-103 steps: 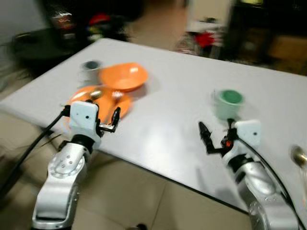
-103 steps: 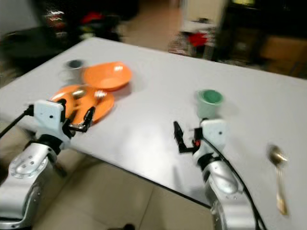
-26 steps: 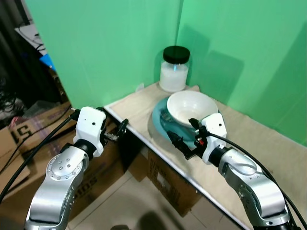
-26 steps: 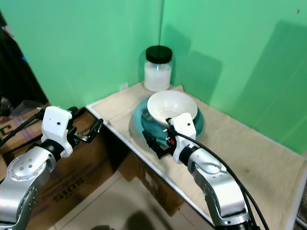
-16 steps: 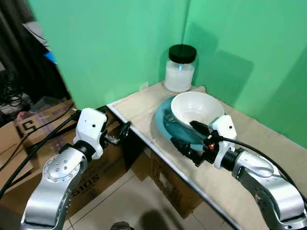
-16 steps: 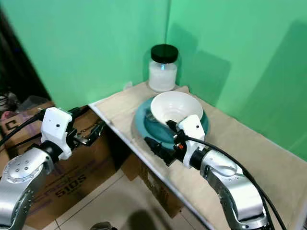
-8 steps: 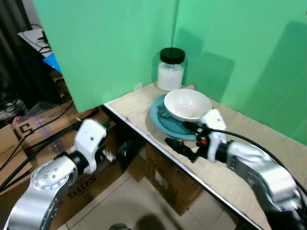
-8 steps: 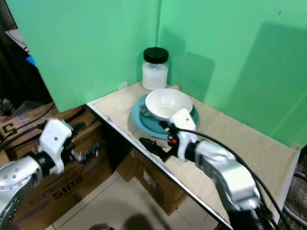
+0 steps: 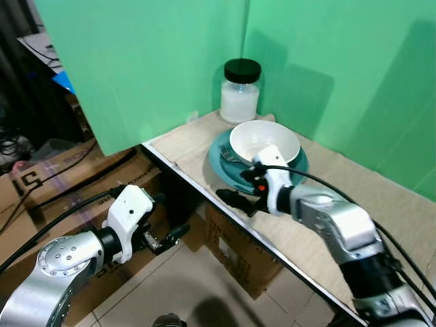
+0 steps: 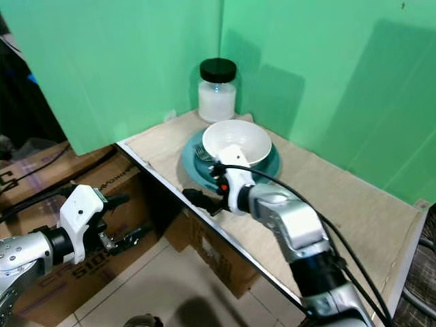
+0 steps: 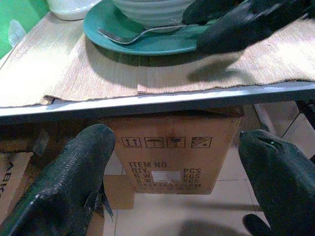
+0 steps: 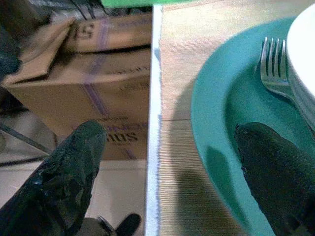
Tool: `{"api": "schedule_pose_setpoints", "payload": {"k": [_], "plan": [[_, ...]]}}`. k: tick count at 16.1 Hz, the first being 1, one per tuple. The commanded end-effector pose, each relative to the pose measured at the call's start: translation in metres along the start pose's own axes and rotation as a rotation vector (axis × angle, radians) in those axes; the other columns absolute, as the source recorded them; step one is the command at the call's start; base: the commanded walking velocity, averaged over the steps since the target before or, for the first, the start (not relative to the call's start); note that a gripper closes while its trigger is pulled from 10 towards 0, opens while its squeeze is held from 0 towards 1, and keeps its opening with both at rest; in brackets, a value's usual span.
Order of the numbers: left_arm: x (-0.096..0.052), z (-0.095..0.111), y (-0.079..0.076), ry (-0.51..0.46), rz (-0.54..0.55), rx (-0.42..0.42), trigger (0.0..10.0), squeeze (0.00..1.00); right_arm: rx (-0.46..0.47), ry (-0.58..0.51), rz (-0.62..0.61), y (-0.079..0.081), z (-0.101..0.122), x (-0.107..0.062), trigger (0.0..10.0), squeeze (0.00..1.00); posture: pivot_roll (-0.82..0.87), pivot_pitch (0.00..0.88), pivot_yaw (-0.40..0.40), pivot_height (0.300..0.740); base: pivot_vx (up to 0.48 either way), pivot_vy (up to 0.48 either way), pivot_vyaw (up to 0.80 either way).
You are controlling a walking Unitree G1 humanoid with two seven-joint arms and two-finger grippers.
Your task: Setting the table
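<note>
At centre frame in the head views, a white bowl (image 9: 264,142) sits on a teal plate (image 9: 228,168) with a fork (image 12: 273,67) lying on the plate beside it, all on a beige mat (image 9: 197,143) in front of a black-lidded jar (image 9: 240,90). The right gripper (image 9: 240,195) straddles the plate's near rim, fingers spread apart. The left gripper (image 9: 165,238), fingers open, hangs at lower left beside cardboard boxes (image 9: 48,184).

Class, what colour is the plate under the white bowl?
Teal: the plate shows best in the right wrist view, beneath the white bowl.
</note>
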State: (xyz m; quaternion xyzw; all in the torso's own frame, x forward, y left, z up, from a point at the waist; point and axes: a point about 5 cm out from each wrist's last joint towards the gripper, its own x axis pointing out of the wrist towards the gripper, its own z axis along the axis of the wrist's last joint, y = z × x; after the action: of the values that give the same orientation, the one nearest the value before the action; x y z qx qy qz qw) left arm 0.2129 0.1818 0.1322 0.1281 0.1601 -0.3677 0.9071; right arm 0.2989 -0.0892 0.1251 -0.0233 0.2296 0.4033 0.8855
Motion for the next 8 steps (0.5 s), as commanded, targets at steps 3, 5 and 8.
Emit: {"api": "schedule_pose_setpoints", "payload": {"k": [3, 5, 8], "plan": [[-0.002, 0.001, 0.000, 0.006, -0.004, 0.012, 10.0, 0.00, -0.050, -0.025, -0.061, -0.006, 0.009, 0.007, 10.0, 0.00, 0.12, 0.000, -0.009, 0.740, 0.000, 0.000, 0.00], [-0.002, 0.001, -0.001, 0.005, -0.005, 0.014, 10.0, 0.00, -0.058, -0.071, -0.097, -0.009, 0.014, 0.010, 10.0, 0.00, 0.12, 0.000, -0.011, 0.740, 0.000, 0.000, 0.00], [-0.002, 0.001, -0.003, 0.004, -0.011, 0.013, 10.0, 0.00, -0.076, -0.117, -0.131, -0.011, 0.020, 0.016, 10.0, 0.00, 0.11, 0.000, -0.011, 0.740, 0.000, 0.000, 0.00]]}}
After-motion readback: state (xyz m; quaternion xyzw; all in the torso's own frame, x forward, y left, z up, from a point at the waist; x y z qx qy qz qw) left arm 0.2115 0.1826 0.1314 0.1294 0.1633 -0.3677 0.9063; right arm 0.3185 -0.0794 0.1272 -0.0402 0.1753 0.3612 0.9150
